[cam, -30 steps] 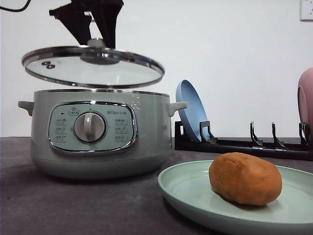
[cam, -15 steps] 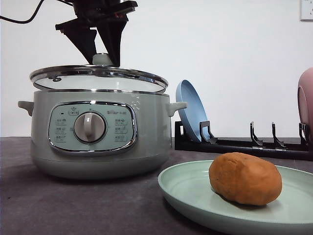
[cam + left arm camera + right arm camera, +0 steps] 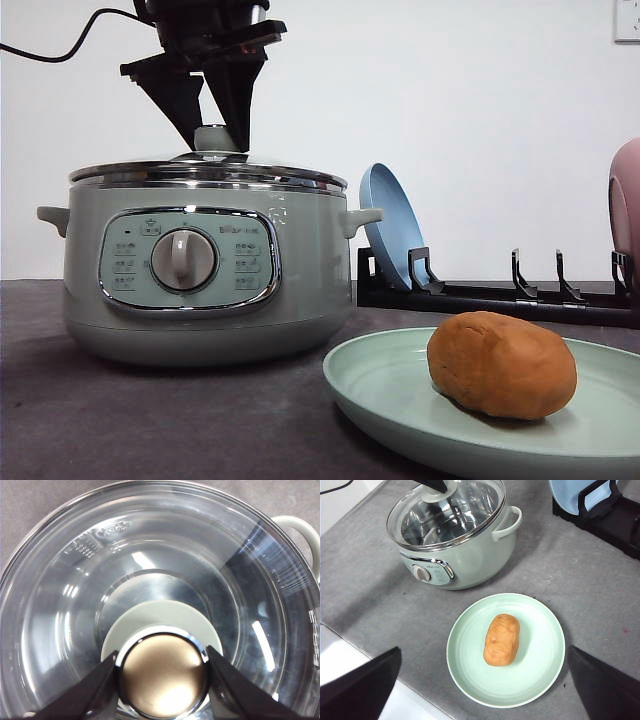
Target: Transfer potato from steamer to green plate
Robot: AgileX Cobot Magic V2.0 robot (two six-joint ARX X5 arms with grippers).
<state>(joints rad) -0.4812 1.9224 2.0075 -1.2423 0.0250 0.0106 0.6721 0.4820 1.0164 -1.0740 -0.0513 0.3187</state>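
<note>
The orange-brown potato (image 3: 500, 365) (image 3: 502, 639) lies on the green plate (image 3: 380, 395) (image 3: 540, 665) at the front right of the table. Behind and to the left stands the sage-green steamer (image 3: 200, 300) (image 3: 470, 562). Its glass lid (image 3: 205, 174) (image 3: 60, 605) rests on the rim. My left gripper (image 3: 214, 136) (image 3: 164, 677) is shut on the lid's knob (image 3: 164, 672) from above. In the right wrist view, my right gripper (image 3: 484, 652) hangs high over the plate, open, with nothing between its fingers.
A black dish rack (image 3: 500, 295) (image 3: 615, 525) stands at the back right with a blue plate (image 3: 388, 225) upright in it. A pink plate (image 3: 626, 205) shows at the right edge. The grey mat's front edge (image 3: 365, 645) is near the green plate.
My left gripper has lowered the glass lid from above the steamer down onto its rim. The potato and green plate have not moved.
</note>
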